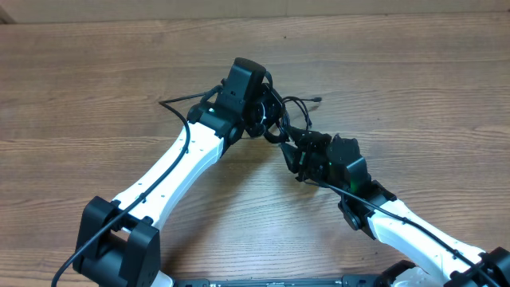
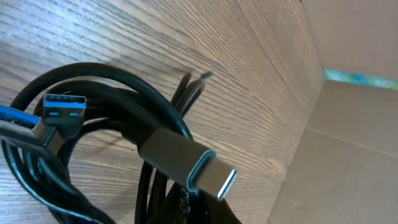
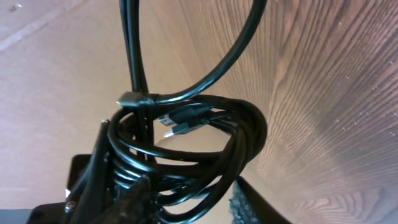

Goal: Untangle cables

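Cables [image 1: 280, 112] sit in a knotted black bundle near the middle of the wooden worktop [image 1: 96, 72], caught between the two arms where they meet. From overhead we note a short loose tail poking out to the right. The left claw [image 1: 260, 114] reaches into the bundle from the left. Its fingers are pressed together, and the loops run down into them, so we read it as pinching the cables. In the left wrist view the bundle hangs close to the lens, clear of the wood. A flat silver plug [image 2: 189, 167] points down to the right, and a blue-tongued plug [image 2: 62, 107] lies at the left, with several loops curling round both. The right claw [image 1: 288, 145] comes in from the lower right, just beside the left one. In its wrist view the fingers [image 3: 245, 202] stand apart with several coils lying between them, and a small plug [image 3: 183, 121] is tucked in the middle of the coil. We cannot tell whether the pads actually bite on the strands.
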You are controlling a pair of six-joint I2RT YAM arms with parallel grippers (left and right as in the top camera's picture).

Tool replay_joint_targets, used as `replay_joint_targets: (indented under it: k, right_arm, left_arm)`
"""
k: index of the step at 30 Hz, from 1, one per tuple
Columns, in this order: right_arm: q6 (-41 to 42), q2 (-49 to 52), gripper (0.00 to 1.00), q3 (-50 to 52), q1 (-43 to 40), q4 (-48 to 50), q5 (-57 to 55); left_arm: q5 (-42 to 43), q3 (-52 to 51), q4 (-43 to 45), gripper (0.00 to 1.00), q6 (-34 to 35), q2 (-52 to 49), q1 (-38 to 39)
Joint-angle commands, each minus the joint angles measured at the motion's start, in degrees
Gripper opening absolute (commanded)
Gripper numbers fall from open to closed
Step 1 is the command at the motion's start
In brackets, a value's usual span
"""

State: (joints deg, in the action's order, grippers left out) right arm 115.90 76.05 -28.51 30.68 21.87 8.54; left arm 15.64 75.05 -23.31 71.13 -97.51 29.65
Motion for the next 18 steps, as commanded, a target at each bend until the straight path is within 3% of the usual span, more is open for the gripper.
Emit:
replay_joint_targets:
  k: [1, 5, 9, 18]
  right_arm:
    - [1.55, 0.48, 0.26, -0.55, -0.04, -0.11, -0.17]
    - [-3.52, 0.48, 0.04, -0.55, -0.04, -2.19, -2.10]
    - [-4.52, 0.48, 0.04, -0.55, -0.04, -7.37, -2.69]
    - [-23.45, 0.48, 0.04, -0.55, -0.13, -16.98, -12.94]
  left_arm:
    - [5.40, 1.09, 0.74, 0.05, 2.95, 1.07, 1.22]
    - [9.33, 1.09, 2.05, 0.04, 0.61, 1.07, 0.79]
    - [11.15, 1.09, 4.72, 0.04, 0.90, 1.11, -0.28]
    - [21.35, 1.09, 10.49, 0.04, 2.14, 1.11, -4.83]
